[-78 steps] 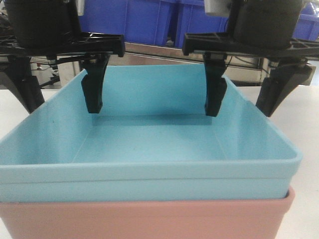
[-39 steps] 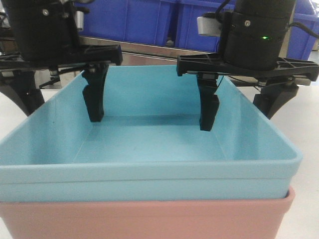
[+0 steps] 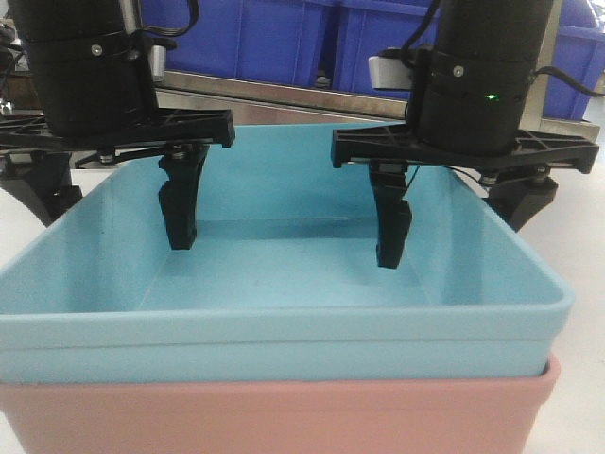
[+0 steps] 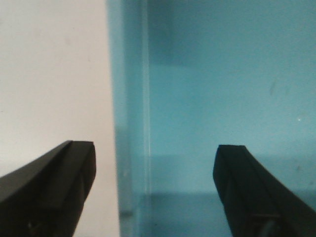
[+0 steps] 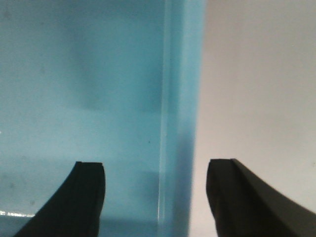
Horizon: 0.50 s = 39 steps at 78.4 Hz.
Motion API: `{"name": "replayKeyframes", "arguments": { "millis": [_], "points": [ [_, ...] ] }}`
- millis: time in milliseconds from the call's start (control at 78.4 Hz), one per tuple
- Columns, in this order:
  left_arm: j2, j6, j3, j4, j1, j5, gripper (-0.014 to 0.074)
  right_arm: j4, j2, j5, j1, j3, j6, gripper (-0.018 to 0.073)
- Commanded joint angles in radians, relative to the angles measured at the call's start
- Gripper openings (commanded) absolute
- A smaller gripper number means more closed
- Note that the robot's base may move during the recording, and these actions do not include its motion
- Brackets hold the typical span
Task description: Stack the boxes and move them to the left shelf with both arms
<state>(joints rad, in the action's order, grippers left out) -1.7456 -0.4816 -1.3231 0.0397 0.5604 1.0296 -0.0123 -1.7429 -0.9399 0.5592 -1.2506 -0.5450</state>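
Boxes already stacked: blue box [image 3: 284,312] nested in pink box [image 3: 284,416], filling the lower half of the front view, sitting on the white desk [image 4: 49,74].

Left hand [image 4: 150,153]: spread wide, straddling the blue box's side wall, one finger inside the tub and one outside over the desk. Pinching nothing; wrist view shows clear gaps either side of the wall. Right hand [image 5: 157,165]: same, mirrored on the opposite wall, spread and holding nothing.

Change vs a second ago: both hands have come down, so the inner fingers [image 3: 180,213] sit deeper in the tub. The right one also shifted toward frame centre. The stack hasn't moved.

Read: stacking is done and this is the pre-grasp for the two-arm lift. Both hands should close on the walls together, or the stack will skew.

Risk: can't tell whether the outer fingers reach down to the pink wall. If they clamp blue only, it may lift out of the pink.

Further out: dark blue bins [image 3: 274,38] along the top of the frame, steel rail [image 3: 284,95] beneath them. Left shelf not identifiable in these views.
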Motion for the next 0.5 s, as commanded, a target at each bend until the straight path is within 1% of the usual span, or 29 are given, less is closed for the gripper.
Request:
{"name": "replayKeyframes", "arguments": {
  "millis": [0,242,485],
  "points": [
    [0.043,0.002,-0.018,0.000,0.000,-0.007,0.0405,0.005,0.040,0.010,-0.001,-0.030,0.000,0.0499],
    [0.043,0.002,0.023,0.000,0.000,-0.013,0.0405,0.005,0.040,-0.012,-0.001,-0.030,0.009,0.0499],
    [0.043,0.002,0.022,0.000,0.000,-0.013,0.0405,0.005,0.040,-0.012,-0.001,-0.030,0.009,0.0499]
  ]
}}
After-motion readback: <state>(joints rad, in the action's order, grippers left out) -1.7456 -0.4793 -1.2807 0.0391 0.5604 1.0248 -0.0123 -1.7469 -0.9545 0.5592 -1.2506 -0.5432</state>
